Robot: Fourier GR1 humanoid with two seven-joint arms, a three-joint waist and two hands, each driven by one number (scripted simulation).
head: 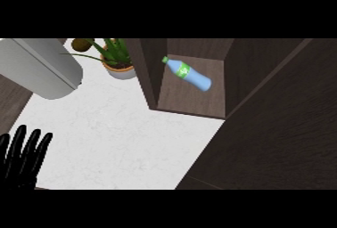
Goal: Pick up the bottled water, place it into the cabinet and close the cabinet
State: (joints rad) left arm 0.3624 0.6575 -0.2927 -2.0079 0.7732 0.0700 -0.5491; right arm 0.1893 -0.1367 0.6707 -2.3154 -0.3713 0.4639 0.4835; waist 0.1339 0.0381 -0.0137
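Blue bottled water lying inside open cabinet, left hand spread at counter's left edge.

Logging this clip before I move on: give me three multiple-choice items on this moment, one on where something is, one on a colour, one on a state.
1. Where is the bottled water?
A. Inside the cabinet
B. On the white counter
C. In a robot hand

2. What colour is the bottle's cap?
A. Red
B. Green
C. Black

3. How does the cabinet door stand?
A. Shut
B. Open
C. Taken off

Answers: 1 A, the bottle lies on the cabinet's shelf. 2 B, the cap and label are green. 3 B, the door swings out and the shelf shows. The left robot hand rests open at the lower left edge.
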